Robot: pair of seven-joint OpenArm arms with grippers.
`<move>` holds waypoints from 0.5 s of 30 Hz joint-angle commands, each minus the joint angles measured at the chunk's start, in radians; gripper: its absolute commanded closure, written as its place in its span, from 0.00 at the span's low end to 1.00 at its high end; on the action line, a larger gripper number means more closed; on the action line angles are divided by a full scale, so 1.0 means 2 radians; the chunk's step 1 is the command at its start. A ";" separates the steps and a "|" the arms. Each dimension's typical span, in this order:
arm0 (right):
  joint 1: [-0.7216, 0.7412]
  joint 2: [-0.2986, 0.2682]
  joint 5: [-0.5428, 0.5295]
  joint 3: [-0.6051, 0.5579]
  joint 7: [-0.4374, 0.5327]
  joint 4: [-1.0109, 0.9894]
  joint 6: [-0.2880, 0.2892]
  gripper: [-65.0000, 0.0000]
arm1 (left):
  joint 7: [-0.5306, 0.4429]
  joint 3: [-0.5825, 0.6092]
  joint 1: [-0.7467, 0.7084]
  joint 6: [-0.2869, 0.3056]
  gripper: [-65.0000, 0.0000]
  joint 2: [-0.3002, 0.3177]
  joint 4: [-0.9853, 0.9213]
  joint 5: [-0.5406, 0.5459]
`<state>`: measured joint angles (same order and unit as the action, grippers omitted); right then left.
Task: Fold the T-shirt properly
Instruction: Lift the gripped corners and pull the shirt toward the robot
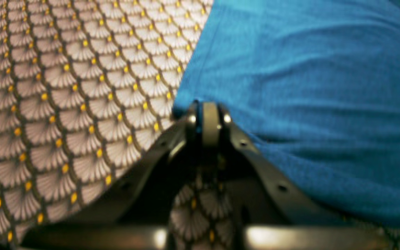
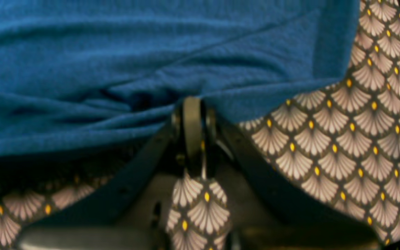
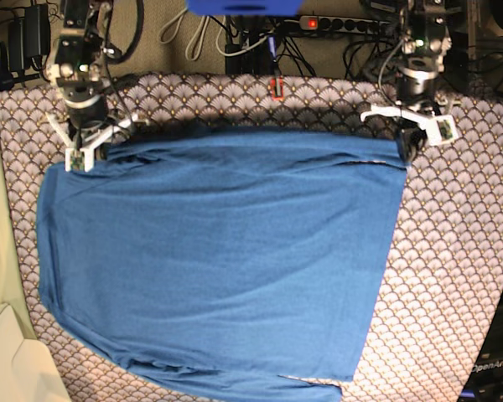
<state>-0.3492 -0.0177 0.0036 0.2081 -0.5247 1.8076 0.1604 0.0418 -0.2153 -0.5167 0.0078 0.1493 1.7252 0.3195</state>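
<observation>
The blue T-shirt [image 3: 218, 260] lies spread flat on the scallop-patterned cloth, its far edge running between my two arms. In the base view my left gripper [image 3: 405, 149] sits at the shirt's far right corner and my right gripper [image 3: 85, 155] at its far left corner. The left wrist view has the left gripper [image 1: 205, 109] shut, pinching the corner of the T-shirt [image 1: 307, 86]. Seen from the right wrist, the right gripper [image 2: 193, 104] is shut on the bunched edge of the T-shirt [image 2: 116, 52].
The grey-white scallop-patterned cloth [image 3: 453, 276] covers the table around the shirt. Cables and a power strip [image 3: 335, 25] run behind the table's far edge. A small red object [image 3: 277, 87] stands at the far middle. A pale box [image 3: 8, 360] sits at the near left.
</observation>
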 commanded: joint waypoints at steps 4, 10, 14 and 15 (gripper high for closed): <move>0.017 -0.005 -0.001 0.000 0.013 0.007 -0.002 1.00 | 0.016 -0.005 0.030 0.001 0.99 0.002 0.008 -0.001; 0.043 -0.005 -0.001 -0.001 0.013 0.006 -0.002 1.00 | 0.085 -0.005 0.081 0.000 0.99 0.002 0.010 -0.001; 0.061 -0.005 -0.001 -0.001 0.013 0.006 -0.002 1.00 | 0.092 -0.005 0.096 -0.001 0.99 0.002 0.009 -0.001; 0.065 -0.005 -0.001 -0.001 0.013 0.006 -0.002 1.00 | 0.092 -0.005 0.099 -0.001 0.99 0.002 0.008 -0.001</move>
<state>-0.2321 -0.0196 0.0036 0.2047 -0.5243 1.8038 0.1600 0.2546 -0.2207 -0.3275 0.0040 0.1486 1.7241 0.3191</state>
